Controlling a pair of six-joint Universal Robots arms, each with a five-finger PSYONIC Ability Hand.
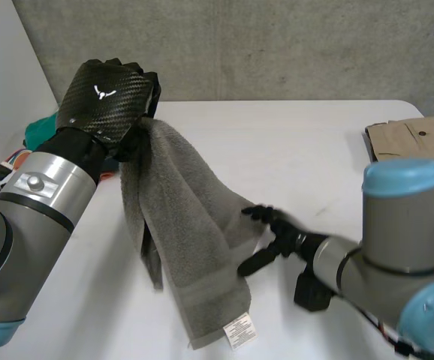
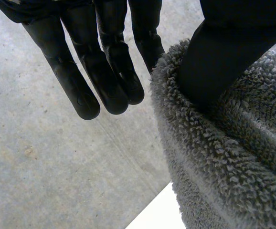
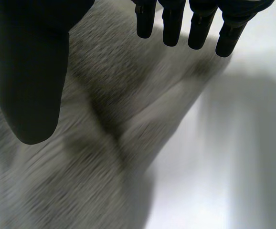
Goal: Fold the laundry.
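From under the left hand (image 1: 104, 94), which is held high above the white table (image 1: 314, 142), a grey towel (image 1: 194, 225) is hung. Its upper edge is gathered at the thumb side of that hand. Its lower part is laid on the table below the hand, and a white label (image 1: 239, 330) is seen at the lowest corner.

In the left wrist view the grey towel (image 2: 224, 162) is bunched round the thumb (image 2: 214, 62), and its edge is pinched between that thumb and the nearest finger. The other fingers (image 2: 88, 76) are held straight, clear of the cloth.

At the towel's side edge, about midway down, the right hand (image 1: 277, 232) is set low over the table and is released. Its fingers are straight and spread, with their tips at the cloth's edge. In the right wrist view the fingers (image 3: 171, 24) and the thumb (image 3: 30, 71) are shown wide apart, with nothing closed between them. The grey towel (image 3: 104, 157) is spread under the palm with a dark crease in it, and bare white table (image 3: 243, 143) is seen beside the fingertips. Whether the fingertips are touching the cloth cannot be told.

Beyond the right arm, well apart from the right hand, a tan garment (image 1: 416, 142) is laid at the table's edge. Behind the left arm, near the left hand's wrist, a teal cloth (image 1: 40, 131) is partly hidden.
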